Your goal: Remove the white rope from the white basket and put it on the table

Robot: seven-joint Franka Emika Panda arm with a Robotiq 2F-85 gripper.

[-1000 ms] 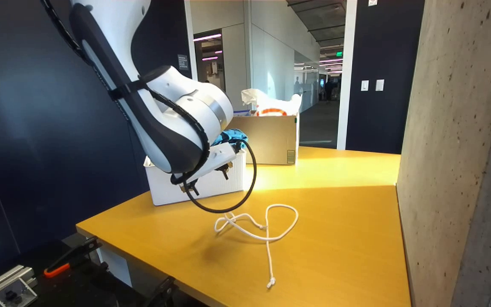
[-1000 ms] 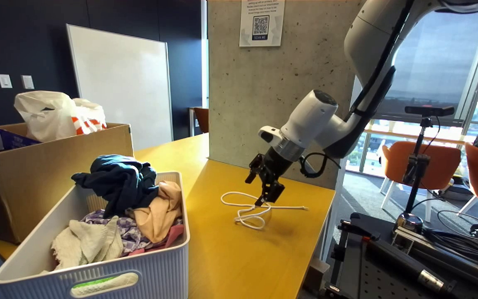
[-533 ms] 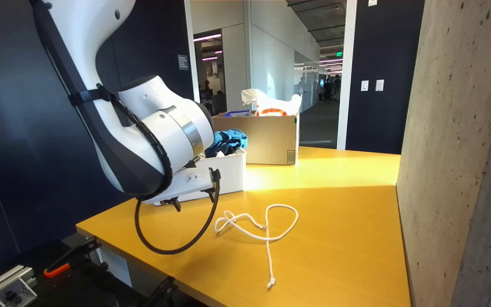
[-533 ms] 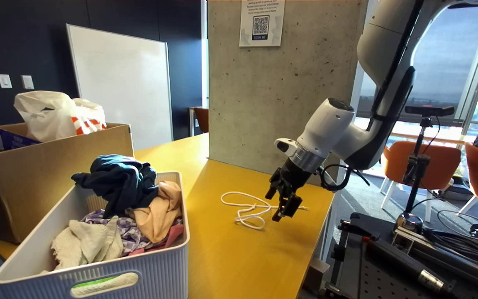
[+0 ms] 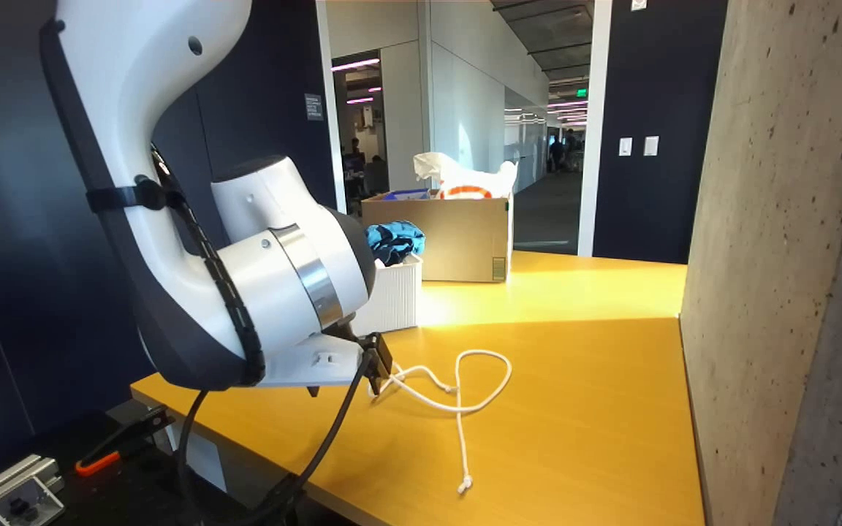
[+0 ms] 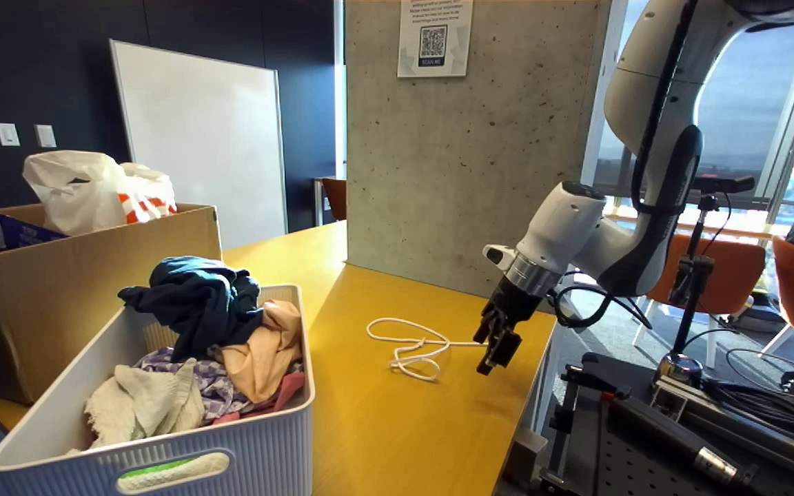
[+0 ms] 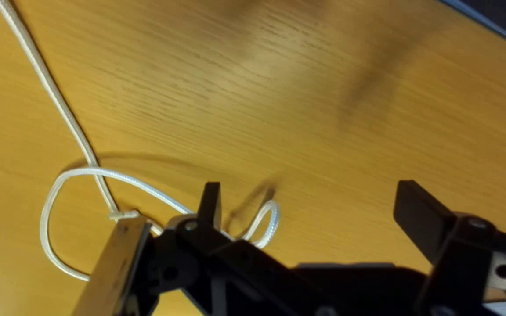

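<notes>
The white rope (image 5: 460, 409) lies loosely looped on the yellow-orange table (image 5: 574, 409), outside the basket. It also shows in an exterior view (image 6: 422, 342) and in the wrist view (image 7: 95, 169), where a small loop rises near the left finger. The white basket (image 6: 266, 448) holds several cloths; the arm partly hides it in an exterior view (image 5: 388, 296). My gripper (image 7: 310, 202) is open and empty, pointing down above the table. In an exterior view the gripper (image 6: 485, 354) is beside the rope, toward the table's robot-side edge, overlapping one rope end in the picture.
A cardboard box (image 5: 457, 241) with plastic bags stands behind the basket. A dark cloth (image 6: 204, 303) piles above the basket rim. A concrete pillar (image 6: 466, 172) borders the table. A black cart (image 6: 645, 441) with a camera stand is by the robot-side edge.
My gripper has moved from over the rope toward the robot-side edge of the table, lower, and has turned somewhat. The rope, basket and cloths have stayed where they were.
</notes>
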